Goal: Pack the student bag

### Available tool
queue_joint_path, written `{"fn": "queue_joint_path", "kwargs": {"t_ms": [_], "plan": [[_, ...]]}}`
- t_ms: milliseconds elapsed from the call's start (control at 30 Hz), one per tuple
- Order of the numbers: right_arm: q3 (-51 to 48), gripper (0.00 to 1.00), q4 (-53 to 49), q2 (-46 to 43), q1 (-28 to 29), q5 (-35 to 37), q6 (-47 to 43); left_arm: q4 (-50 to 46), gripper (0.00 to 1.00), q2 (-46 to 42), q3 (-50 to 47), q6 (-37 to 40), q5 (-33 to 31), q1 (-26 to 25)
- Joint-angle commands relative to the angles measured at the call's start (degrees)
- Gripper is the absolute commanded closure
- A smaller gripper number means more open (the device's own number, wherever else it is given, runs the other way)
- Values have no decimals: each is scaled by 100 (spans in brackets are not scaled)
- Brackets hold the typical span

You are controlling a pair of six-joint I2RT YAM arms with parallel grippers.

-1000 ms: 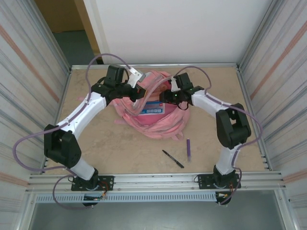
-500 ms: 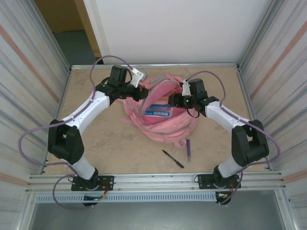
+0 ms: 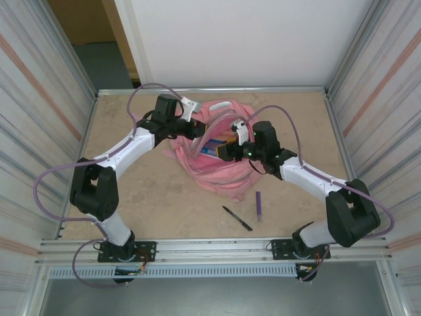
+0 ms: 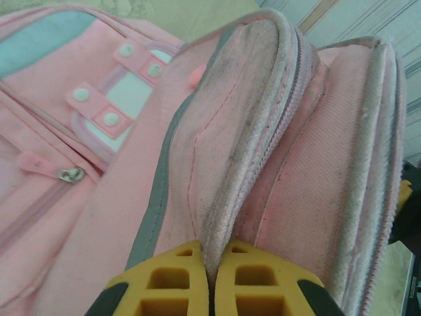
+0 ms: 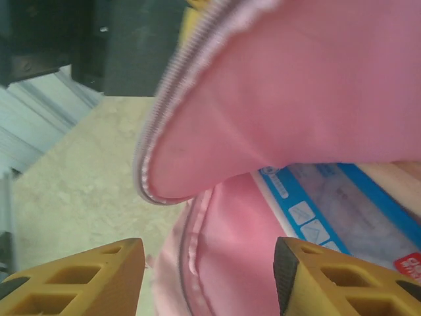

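Here, my left pincer (image 4: pixel 210 260) is clenched on the zipper rim of the pink bag (image 3: pixel 220 164), which lies at the far centre of the table (image 3: pixel 131 191). My right pincer (image 5: pixel 207 257) gapes, released, at the mouth. Best to lift the rim high and steady. Inside: a blue-edged book (image 5: pixel 329 204). Outside, nearer: pen (image 3: pixel 237 218), marker (image 3: pixel 258 205).

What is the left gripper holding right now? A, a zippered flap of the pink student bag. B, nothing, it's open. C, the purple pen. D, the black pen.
A: the left wrist view shows the left gripper shut on a zippered flap of the pink student bag, while the black pen and purple pen lie loose on the table.
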Motion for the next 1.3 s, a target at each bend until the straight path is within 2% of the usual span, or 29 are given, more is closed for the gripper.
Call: {"fn": "queue_joint_path", "kwargs": {"t_ms": [0,100,133,167,200,233,333,433,500,567,700,800,967,1200,1267], "plan": [[-143,46,417,-320,136,1024,-1116,-18,100,-74,-58,-38,-353,96],[10,46,-44,-593,152,1380,-1071,-70,100,-93,-127,78,-775,94],[-26,46,-120,-733,183,1643,-954,-185,96,-38,-85,115,-866,96],[-121,45,-82,-873,184,1779,-853,-294,86,14,-38,83,-874,92],[-253,46,14,-1036,183,1945,-709,-370,68,57,-18,-139,-910,100],[-343,45,11,-1190,189,2168,-527,-434,55,85,-29,-601,-882,96],[-288,45,-542,-1524,187,2479,-266,-395,50,-94,-288,-1069,-548,102],[-78,45,-1324,-1588,197,2021,-210,-659,47,-612,-718,-1044,-1426,127],[25,44,-1793,-1514,263,1826,-168,-885,32,-974,-1006,-975,-2365,174],[-18,44,-1994,-1441,408,1848,-153,-873,24,-1153,-1231,-971,-2665,402],[-287,44,-1783,-1173,623,2016,129,-811,22,-980,-1383,-1174,-2555,1144],[-247,43,-1699,-902,748,2021,333,-669,22,-585,-1278,-1259,-2396,1478],[134,43,-1756,-142,800,2087,491,-384,23,-11,-1132,-1441,-2358,1606],[658,43,-1643,966,691,1971,785,185,27,662,-914,-1598,-1599,1634],[721,44,-1562,1184,624,1891,879,144,31,689,-865,-1513,-1641,1634]]}}
